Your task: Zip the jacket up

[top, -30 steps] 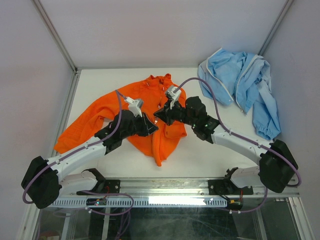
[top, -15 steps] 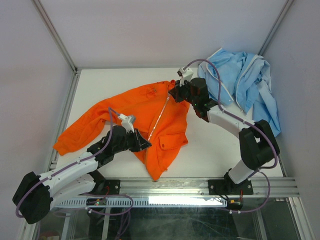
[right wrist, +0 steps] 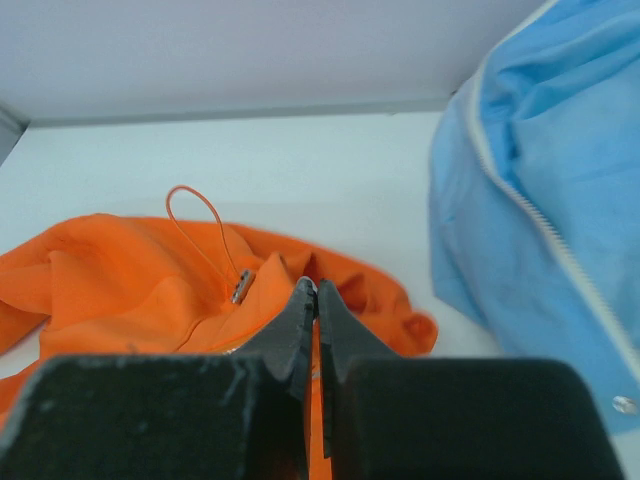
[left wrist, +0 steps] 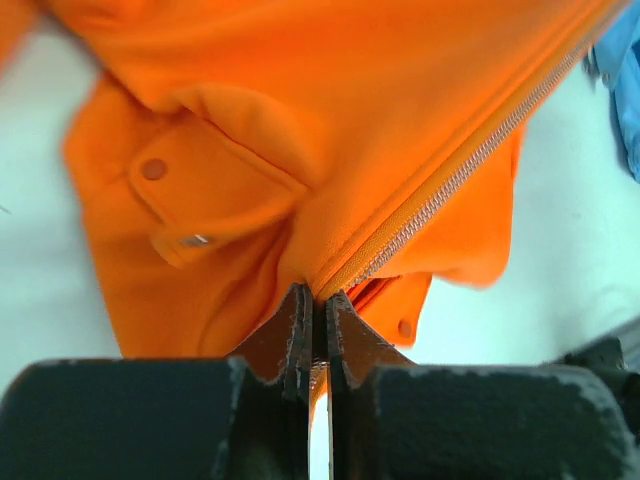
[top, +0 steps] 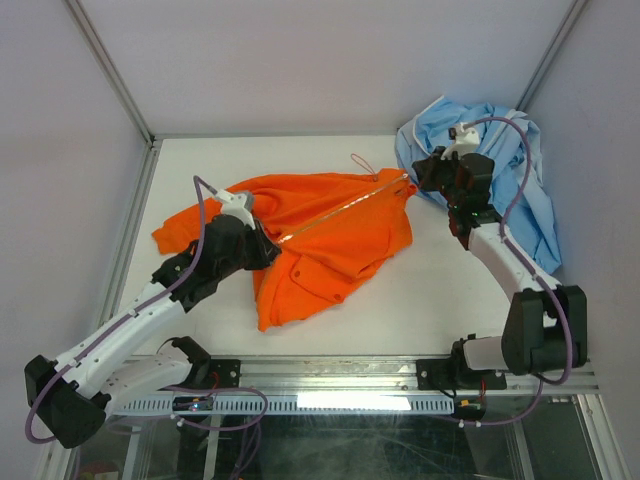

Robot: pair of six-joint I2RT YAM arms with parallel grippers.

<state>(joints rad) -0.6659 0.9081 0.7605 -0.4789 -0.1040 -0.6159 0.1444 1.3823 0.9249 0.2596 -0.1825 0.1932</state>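
Both pinched shut: the left gripper (top: 268, 244) clamped the jacket (top: 345, 235) at its near-left hem, the right gripper (top: 414, 181) its far-right collar, zipper (top: 335, 209) taut.

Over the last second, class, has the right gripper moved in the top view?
Yes. The right gripper has travelled right and toward the far wall, from mid-table to the edge of the light blue garment, stretching the jacket.
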